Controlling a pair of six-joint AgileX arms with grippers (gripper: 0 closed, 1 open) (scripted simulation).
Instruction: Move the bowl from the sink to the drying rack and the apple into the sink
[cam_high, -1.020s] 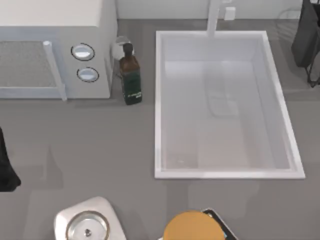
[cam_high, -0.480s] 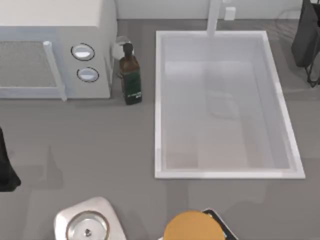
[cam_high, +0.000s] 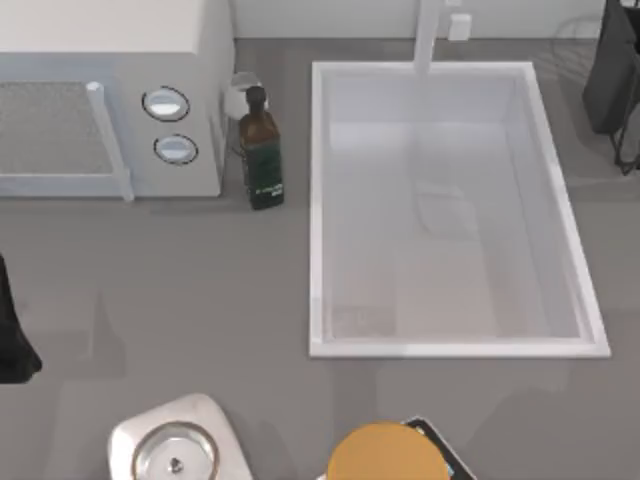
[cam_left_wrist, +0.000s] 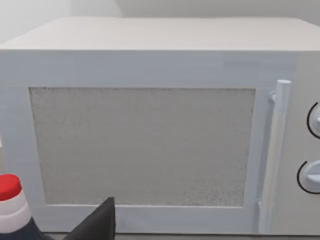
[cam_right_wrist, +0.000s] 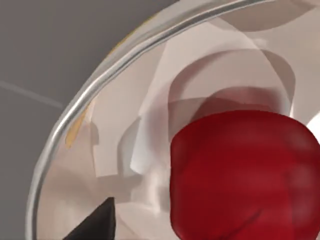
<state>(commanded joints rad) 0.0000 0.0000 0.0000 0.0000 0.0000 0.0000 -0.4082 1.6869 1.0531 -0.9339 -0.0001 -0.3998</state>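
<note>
1. Top view — you see the sink (cam_high: 560, 240) standing with its basin bare: no blue bowl lies in it, so the first half of the task has nothing to grip here. The left arm (cam_high: 12, 330) sits at the table's left edge and the right arm (cam_high: 615, 75) is out of view, both well clear of the basin. A dark bottle (cam_high: 260, 150) stands just beside the sink's left rim next to the microwave (cam_high: 110, 100); an orange-yellow round thing (cam_high: 385, 455) and a metal dish (cam_high: 175, 455) lie along the near edge. If you reach by colour alone, you could take the orange thing for the fruit.

2. Left wrist view — you face the microwave door, with a red-capped bottle (cam_left_wrist: 9, 202) close by. I cannot tell how these jaws stand. A blind swing from here could knock that bottle.

3. Right wrist view — the apple (cam_right_wrist: 245, 175) rests inside a shiny-rimmed container (cam_right_wrist: 75, 115), very close below the camera. I cannot tell the jaws' state. The curved rim may catch a finger on descent — or the glossy fruit may roll aside.
</note>
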